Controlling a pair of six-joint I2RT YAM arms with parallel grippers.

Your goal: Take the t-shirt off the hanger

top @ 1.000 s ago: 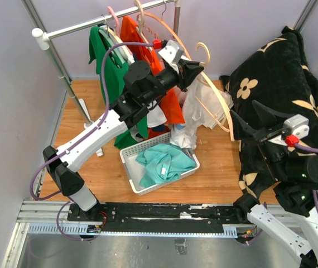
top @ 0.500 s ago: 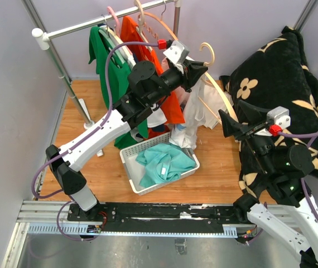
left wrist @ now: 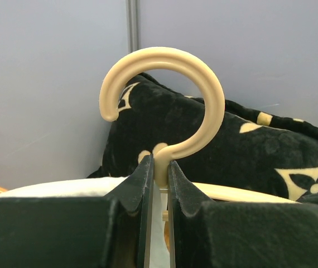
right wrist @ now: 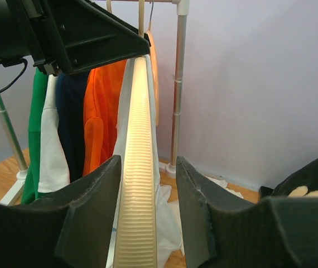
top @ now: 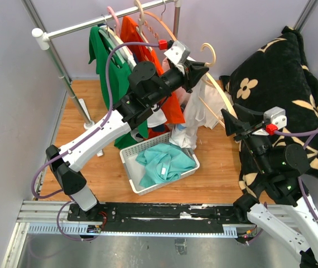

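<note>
**Top view.** Since a second ago, the right gripper [top: 226, 124] has edged a little to the left at the lower end of the hanger [top: 219, 96]. The left gripper [top: 199, 69] has barely shifted and grips the hanger just below its hook. The white t-shirt [top: 195, 111] hangs in soft folds from the hanger, at centre frame above the slotted white basket [top: 126, 163]. The basket holds a crumpled teal garment [top: 164, 162]. A green shirt [top: 106, 61] and an orange shirt [top: 148, 50] hang on the metal rail [top: 92, 22] at upper left.

**Left wrist view.** The dark jaws are clamped on the neck of the smooth, cream, rounded hook [left wrist: 170, 78]. Behind it lies a plush black blanket [left wrist: 248, 151] with cream flower motifs.

**Right wrist view.** The jaws stand apart, one black finger [right wrist: 89, 212] on each side of the hanger's ribbed cream arm, with a gap showing on the right. The t-shirt drapes beneath.
</note>
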